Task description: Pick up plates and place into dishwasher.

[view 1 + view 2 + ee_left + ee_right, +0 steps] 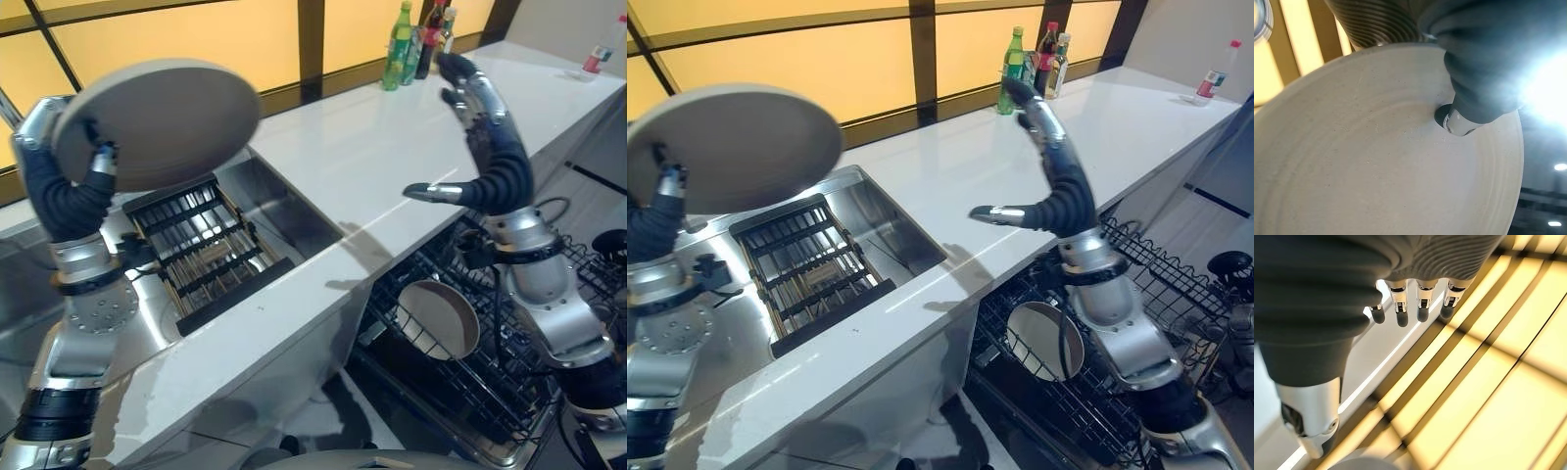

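Your left hand (98, 162) has a plate (162, 117) pinched at its rim, thumb on one face and fingers curled behind, and holds it high above the sink (284, 211) with the face tilted toward the counter (392, 147). The wrist view confirms the thumb's tip pressed on the plate's inner surface, which is why it sits steady at that angle. It is raised well clear of the dark rack (201, 250) in the sink (judging by the height, you are carrying it across, not setting it down).

Your right hand (475, 103) is lifted over the counter, fingers (1400, 308) straight and spread, thumb stuck out to the side, holding nothing. It is moving quickly up there, to stay out of the plate's path or to take a handover; which, I cannot tell.

Below the counter edge the dishwasher basket (460, 392) is pulled out, and one plate (441, 318) already stands on edge between its wires. The free slots lie beside it, so the held plate wants turning upright before it goes down. A few bottles (416, 44) stand at the far edge of the counter, well apart from your route.
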You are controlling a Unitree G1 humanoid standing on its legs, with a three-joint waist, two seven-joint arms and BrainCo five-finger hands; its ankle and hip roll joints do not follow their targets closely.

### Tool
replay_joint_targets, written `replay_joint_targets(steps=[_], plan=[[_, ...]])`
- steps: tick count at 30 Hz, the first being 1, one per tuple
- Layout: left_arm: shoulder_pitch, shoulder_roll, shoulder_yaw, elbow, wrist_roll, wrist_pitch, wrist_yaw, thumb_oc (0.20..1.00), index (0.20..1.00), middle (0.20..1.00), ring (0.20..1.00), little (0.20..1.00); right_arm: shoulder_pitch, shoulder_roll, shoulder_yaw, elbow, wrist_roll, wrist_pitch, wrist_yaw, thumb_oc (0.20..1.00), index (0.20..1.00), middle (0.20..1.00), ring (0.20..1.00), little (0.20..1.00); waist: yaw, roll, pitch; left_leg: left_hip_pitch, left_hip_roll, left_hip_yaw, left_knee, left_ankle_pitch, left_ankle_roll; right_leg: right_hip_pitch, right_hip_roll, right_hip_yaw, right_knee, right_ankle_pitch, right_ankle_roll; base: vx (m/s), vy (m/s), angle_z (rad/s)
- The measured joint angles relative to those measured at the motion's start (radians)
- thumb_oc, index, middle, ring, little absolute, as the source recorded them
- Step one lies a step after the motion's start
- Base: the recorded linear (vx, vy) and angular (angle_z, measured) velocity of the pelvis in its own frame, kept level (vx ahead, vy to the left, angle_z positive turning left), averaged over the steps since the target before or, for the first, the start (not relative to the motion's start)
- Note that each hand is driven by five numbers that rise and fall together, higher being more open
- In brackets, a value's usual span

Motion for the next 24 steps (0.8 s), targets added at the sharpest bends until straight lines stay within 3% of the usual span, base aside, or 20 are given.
replay_joint_targets(steps=[5, 16, 24], plan=[[-0.093, -0.071, -0.143, -0.021, 0.005, -0.003, -0.049, 0.200, 0.200, 0.200, 0.200, 0.200, -0.077, 0.087, 0.151, 0.001, 0.003, 0.016, 0.062, 1.000, 1.000, 1.000, 1.000, 1.000, 0.025, 0.000, -0.002, 0.000, -0.007, -0.020, 0.003, 0.002, -0.001, 0.009, -0.001, -0.014, 0.000, -0.001, -0.001, -0.01, -0.043, 0.08], [-0.095, -0.048, -0.179, -0.058, -0.024, -0.025, -0.276, 0.200, 0.200, 0.200, 0.200, 0.200, -0.100, 0.097, 0.167, 0.006, 0.002, 0.060, 0.061, 1.000, 1.000, 1.000, 1.000, 1.000, 0.036, 0.003, -0.007, -0.001, -0.010, -0.026, 0.004, 0.003, -0.001, 0.014, -0.003, -0.027, 0.000, -0.004, -0.002, 0.00, -0.008, 0.03], [-0.094, -0.005, -0.179, -0.059, -0.042, -0.049, -0.322, 0.200, 0.200, 0.200, 0.200, 0.200, -0.097, 0.097, 0.167, 0.006, 0.002, 0.057, 0.064, 1.000, 1.000, 1.000, 1.000, 1.000, 0.040, 0.011, -0.013, -0.002, -0.012, -0.036, 0.003, 0.003, 0.000, 0.018, -0.005, -0.036, 0.000, -0.007, -0.002, 0.01, 0.017, 0.03]])
